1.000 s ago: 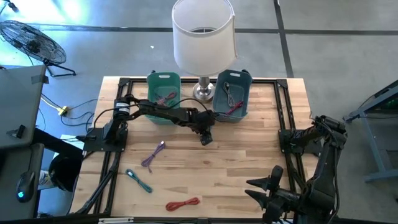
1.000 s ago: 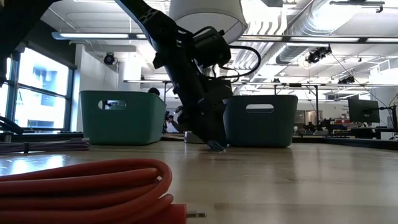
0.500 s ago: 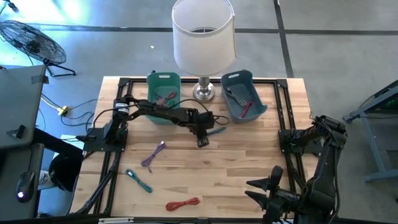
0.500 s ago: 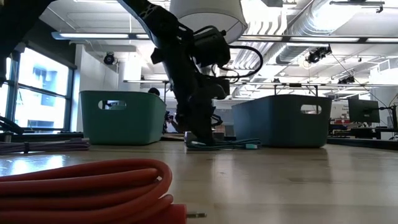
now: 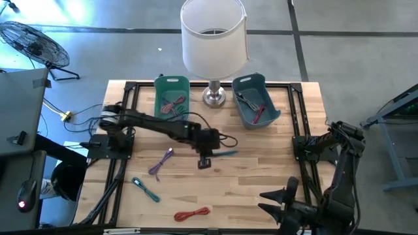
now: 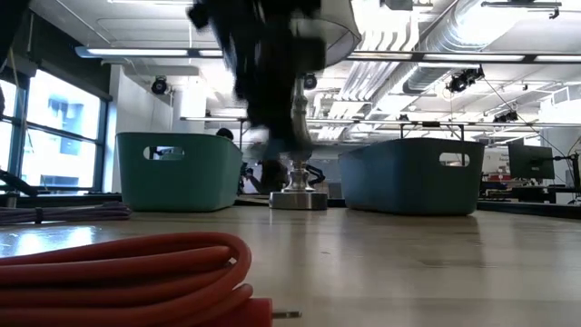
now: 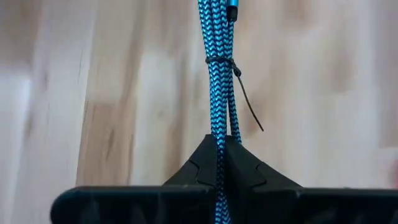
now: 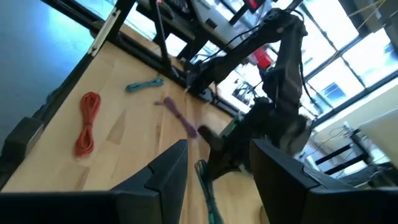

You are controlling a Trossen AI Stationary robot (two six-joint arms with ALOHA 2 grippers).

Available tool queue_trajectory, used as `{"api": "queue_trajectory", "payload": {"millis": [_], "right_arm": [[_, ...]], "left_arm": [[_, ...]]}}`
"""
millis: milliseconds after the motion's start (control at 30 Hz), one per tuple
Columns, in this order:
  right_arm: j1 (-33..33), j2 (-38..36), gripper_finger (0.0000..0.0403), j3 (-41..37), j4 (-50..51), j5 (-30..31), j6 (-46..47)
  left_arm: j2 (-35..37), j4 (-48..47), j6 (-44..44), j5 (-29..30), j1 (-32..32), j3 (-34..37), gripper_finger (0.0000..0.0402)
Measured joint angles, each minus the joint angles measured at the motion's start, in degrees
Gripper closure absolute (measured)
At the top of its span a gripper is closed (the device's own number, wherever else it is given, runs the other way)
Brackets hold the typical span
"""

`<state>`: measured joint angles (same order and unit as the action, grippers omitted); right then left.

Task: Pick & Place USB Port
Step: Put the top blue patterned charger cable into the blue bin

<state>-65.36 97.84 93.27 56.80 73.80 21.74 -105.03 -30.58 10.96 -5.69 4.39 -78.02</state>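
High view: the left tool (image 5: 204, 161), clamped on a bundled blue cable (image 5: 224, 153), has pulled back from the blue bin (image 5: 258, 98) toward table (image 5: 261, 170) centre, six o'clock of the lamp (image 5: 213, 39); the bin has slid aside; right tool (image 5: 277, 199) parked at five o'clock, fingers apart.

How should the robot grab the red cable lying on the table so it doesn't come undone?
Best guess: grip the red cable across the middle of its bundle, coming straight down from above. It lies flat on the table as a long, narrow coil with bare wood around it, so fingers closing across the narrow width should catch all the strands together. The ends look looser.
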Motion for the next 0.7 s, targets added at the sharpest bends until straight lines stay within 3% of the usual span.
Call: {"api": "queue_trajectory", "payload": {"millis": [233, 433, 533, 700], "right_arm": [[-1.16, 0.00, 0.0238, 0.00, -2.65, 7.84, -6.27], [-0.98, 0.00, 0.0238, 0.00, -2.93, 12.94, -7.54], [-0.21, 0.00, 0.0238, 0.00, -3.75, 13.04, -9.39], [2.35, 0.00, 0.0238, 0.00, -9.47, 12.55, -16.50]], "left_arm": [[15.14, 6.58, -4.80, 8.29, 8.41, -0.01, 0.0400], [23.37, 17.04, -21.32, 19.68, 18.30, -0.07, 0.0401], [24.21, 24.13, -31.14, 20.03, 22.52, -0.18, 0.0401], [22.60, 30.73, -42.22, 14.53, 25.74, -0.07, 0.0401]]}}
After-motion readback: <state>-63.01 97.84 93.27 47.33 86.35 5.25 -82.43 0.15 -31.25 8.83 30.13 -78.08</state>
